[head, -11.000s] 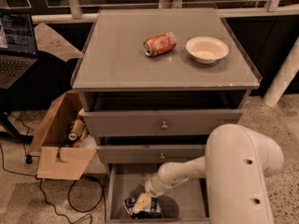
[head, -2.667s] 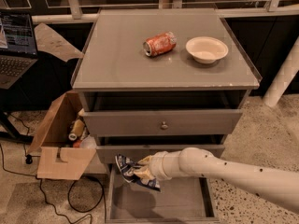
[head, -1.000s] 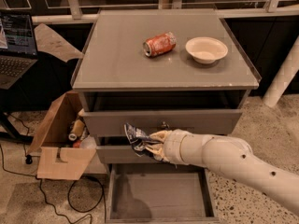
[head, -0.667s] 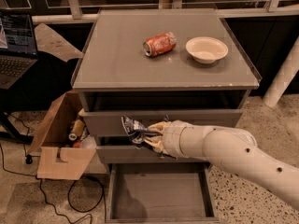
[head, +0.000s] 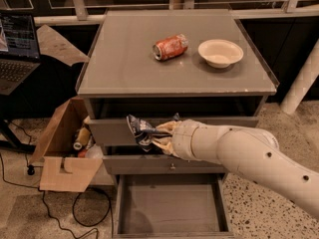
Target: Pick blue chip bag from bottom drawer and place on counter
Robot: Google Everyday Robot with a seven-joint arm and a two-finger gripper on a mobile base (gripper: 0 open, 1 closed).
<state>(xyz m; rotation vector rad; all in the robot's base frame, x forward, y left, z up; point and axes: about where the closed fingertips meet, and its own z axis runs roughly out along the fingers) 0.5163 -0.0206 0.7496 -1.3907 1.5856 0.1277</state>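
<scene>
The end effector clasped the blue chip bag below the surface. It needed raising toward twelve o'clock, clearing the front edge.

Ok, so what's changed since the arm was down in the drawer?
The gripper lifted the bag out of the bottom drawer, up in front of the top drawer, just below the counter. It still grips the bag. The can, the bowl and the open bottom drawer are unchanged.

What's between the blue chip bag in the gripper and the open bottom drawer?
In the camera view, only the front of the shut middle drawer. The gripper holds the blue chip bag before the top drawer.
</scene>
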